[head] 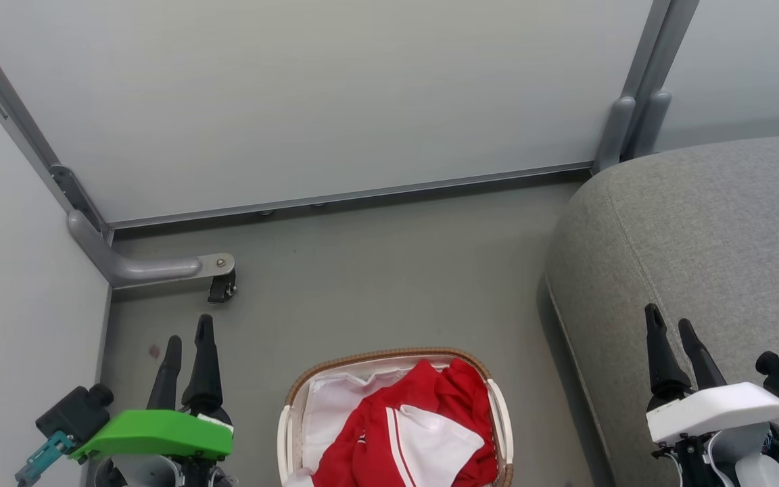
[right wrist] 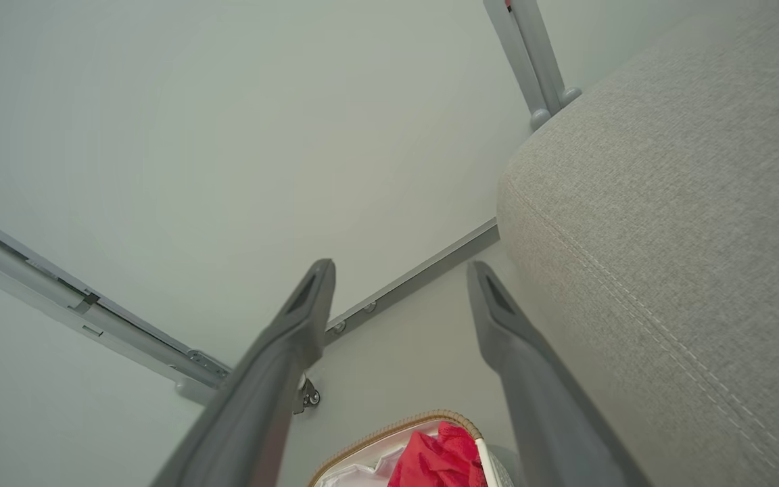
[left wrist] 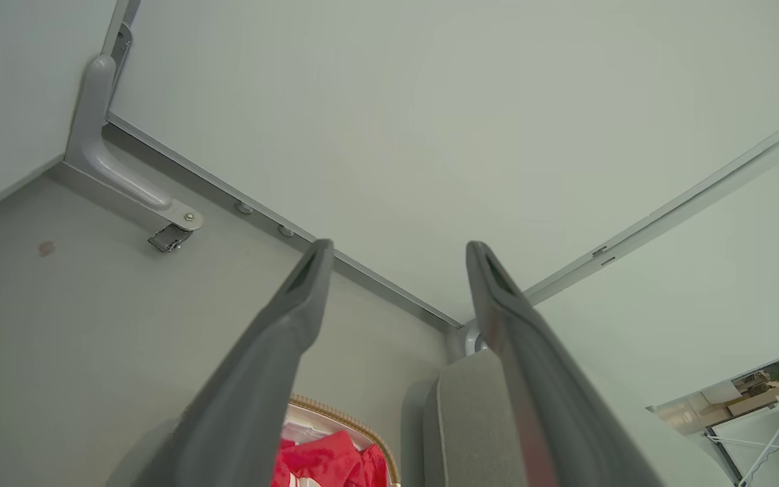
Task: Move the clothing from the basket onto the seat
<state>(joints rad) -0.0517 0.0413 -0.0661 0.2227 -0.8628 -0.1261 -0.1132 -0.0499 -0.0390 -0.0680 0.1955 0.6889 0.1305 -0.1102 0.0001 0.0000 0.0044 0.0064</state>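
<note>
Fingers [left wrist: 274,352] on both grippers stand spread apart, empty: long, dark, matte and tapering. In the head view the left gripper [head: 189,329] rises at seven o'clock and the right gripper [head: 668,316] at four o'clock, in front of the seat [head: 700,223]. Between them at six o'clock sits the oval white basket [head: 389,354] with a brown woven rim and a white cloth lining. The clothing [head: 423,419] lies crumpled inside it, red with a white panel and thin white stripes. At three o'clock bulges the grey woven seat, rounded, with a stitched seam. Beyond lie the smooth grey floor [head: 376,270], a small black caster [head: 222,287] at nine o'clock, and flat pale partition panels [head: 328,101] at twelve.
</note>
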